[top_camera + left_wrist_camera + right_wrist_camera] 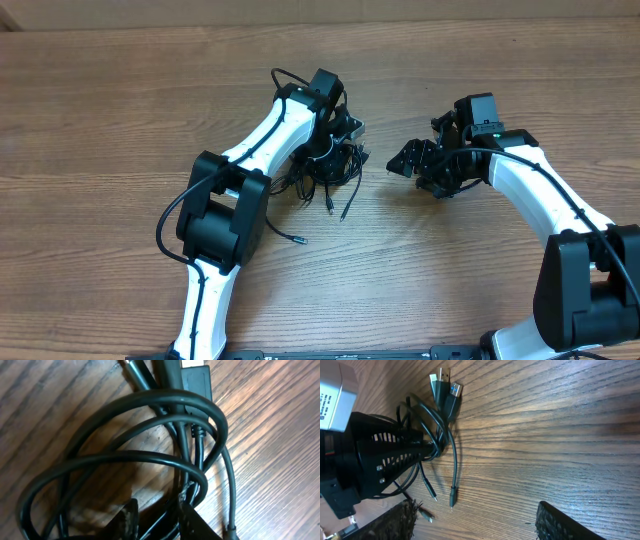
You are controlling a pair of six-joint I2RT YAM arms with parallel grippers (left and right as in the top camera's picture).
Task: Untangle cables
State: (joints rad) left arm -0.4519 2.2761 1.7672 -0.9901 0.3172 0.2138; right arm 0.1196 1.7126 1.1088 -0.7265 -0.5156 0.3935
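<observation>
Bunched on the counter (120, 120) at the overhead frame's centre, the cables (325, 188) lie between the left end effector's part-open fingers, loose tails running toward the lower edge, while the right end effector (402, 160) hangs spread and empty just to their right.

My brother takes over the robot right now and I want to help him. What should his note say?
Left gripper: part open around the cables, in the middle of the bunch.
Right gripper: open, empty, beside the bunch, not touching it.
Cables: one tangled bunch on the wooden table, loops crossing; plugs and a loose end stick out.
Done: no cord separated yet.
Left: pull the cords apart; the right gripper could probably take a loose end.
</observation>
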